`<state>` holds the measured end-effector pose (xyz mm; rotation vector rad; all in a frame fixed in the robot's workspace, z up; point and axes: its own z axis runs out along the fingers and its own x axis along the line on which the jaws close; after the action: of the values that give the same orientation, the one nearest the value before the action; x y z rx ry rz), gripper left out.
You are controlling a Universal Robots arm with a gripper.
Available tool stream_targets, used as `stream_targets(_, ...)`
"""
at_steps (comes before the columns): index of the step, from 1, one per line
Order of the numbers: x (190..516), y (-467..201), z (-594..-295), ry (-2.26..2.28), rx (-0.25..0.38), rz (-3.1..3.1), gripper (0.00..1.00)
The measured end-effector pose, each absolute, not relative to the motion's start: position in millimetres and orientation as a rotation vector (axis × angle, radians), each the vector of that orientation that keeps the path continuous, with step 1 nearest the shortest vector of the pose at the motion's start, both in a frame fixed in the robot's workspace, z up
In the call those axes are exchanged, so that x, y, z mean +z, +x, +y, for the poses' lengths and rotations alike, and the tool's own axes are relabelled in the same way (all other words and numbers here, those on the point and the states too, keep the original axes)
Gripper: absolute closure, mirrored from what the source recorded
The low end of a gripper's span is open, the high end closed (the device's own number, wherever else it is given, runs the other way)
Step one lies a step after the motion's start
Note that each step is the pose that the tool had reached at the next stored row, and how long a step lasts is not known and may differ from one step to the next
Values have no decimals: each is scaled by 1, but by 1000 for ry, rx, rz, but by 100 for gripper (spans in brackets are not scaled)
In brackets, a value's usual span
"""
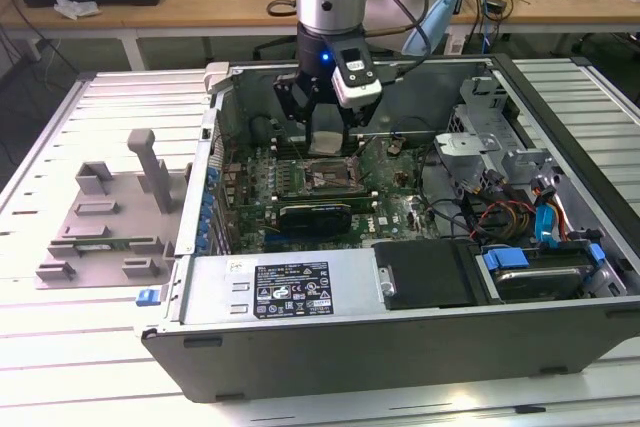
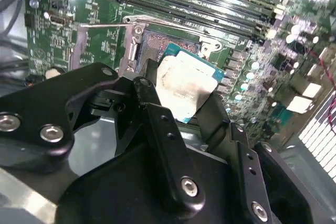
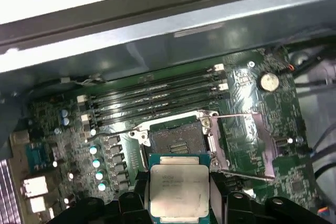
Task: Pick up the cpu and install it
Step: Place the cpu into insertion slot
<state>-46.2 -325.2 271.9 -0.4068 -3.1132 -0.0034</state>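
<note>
The jaws are clamped on the cpu (image 3: 178, 192), with the black fingers (image 2: 157, 129) pressing two opposite edges and its pale silver top facing the cameras in both wrist views. In the exterior view the cpu hangs at upper centre of the frame, just above the open socket (image 1: 325, 177) on the green motherboard (image 1: 395, 209) inside the computer case (image 1: 350, 357). A thin metal lever (image 3: 236, 115) lies beside the socket. A grey fixture (image 1: 105, 217) sits on the table (image 1: 60, 367) at centre left, well apart.
</note>
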Motion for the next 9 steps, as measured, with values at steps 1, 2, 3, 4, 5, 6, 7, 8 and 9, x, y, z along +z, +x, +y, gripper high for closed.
stream_targets(1, 272, -46, -325, -465, -4, -3105, 46)
stream_targets(2, 272, -46, -325, -515, -3, -3097, 46)
stream_targets(3, 272, -46, -325, -619, -4, -3078, 46)
stream_targets(4, 272, -46, -325, -667, -4, -3068, 46)
stream_targets(5, 272, -46, -325, -693, -4, -3062, 46)
stream_targets(6, 272, -46, -325, -717, -4, -3057, 46)
stream_targets(7, 272, -46, -325, -747, -4, -3050, 46)
stream_targets(8, 272, -46, -325, -772, -4, -3043, 46)
stream_targets(9, 271, -46, -325, -837, -4, -3026, 46)
